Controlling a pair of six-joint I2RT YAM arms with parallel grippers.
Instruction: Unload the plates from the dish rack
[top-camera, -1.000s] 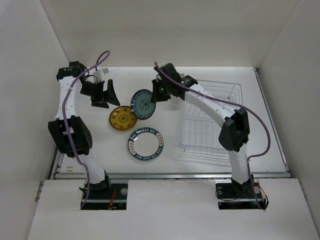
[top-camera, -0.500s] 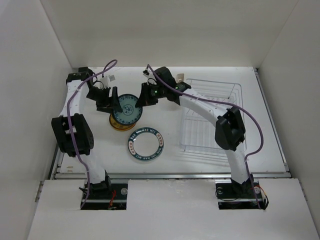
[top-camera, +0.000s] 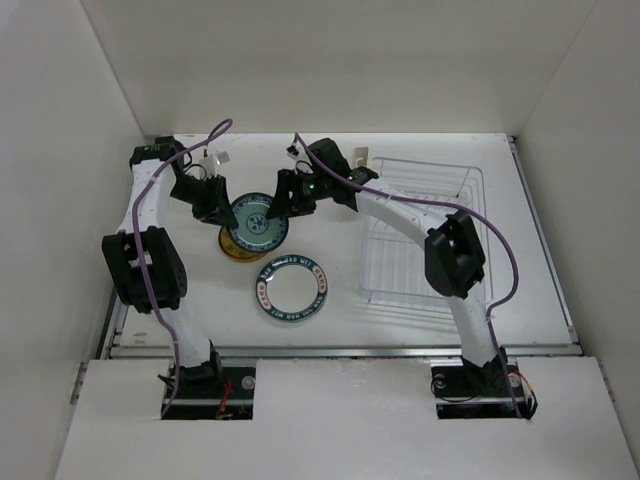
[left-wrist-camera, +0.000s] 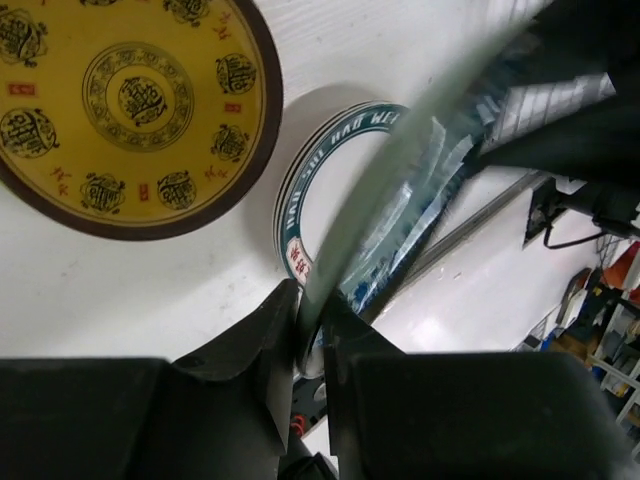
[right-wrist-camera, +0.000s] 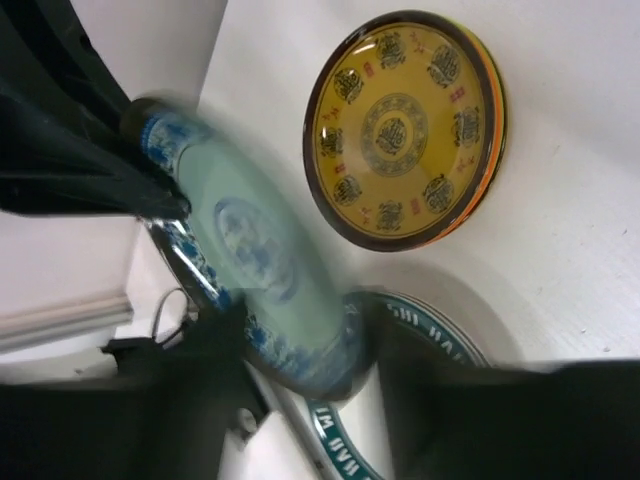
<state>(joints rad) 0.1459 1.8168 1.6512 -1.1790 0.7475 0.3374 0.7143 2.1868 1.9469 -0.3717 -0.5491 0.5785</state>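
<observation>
A teal patterned plate (top-camera: 256, 226) hangs tilted above the table between my two grippers. My left gripper (top-camera: 218, 207) is shut on its left rim; the left wrist view shows both jaws (left-wrist-camera: 312, 310) pinching the plate's edge (left-wrist-camera: 400, 170). My right gripper (top-camera: 278, 203) is at the plate's right side. In the blurred right wrist view its fingers (right-wrist-camera: 310, 340) stand apart around the plate (right-wrist-camera: 250, 250). An orange-yellow plate (top-camera: 232, 250) lies on the table, partly under it. A white plate with a dark blue rim (top-camera: 291, 286) lies nearer. The white wire dish rack (top-camera: 420, 240) stands on the right.
White walls enclose the table on the left, back and right. The right arm's elbow (top-camera: 452, 262) hangs over the rack. The left arm's elbow (top-camera: 145, 270) is near the left wall, with purple cables looping above both arms.
The right arm carried the teal plate left to the left gripper, over the yellow plate. The left gripper has shut on its rim and the right gripper's fingers have spread.
</observation>
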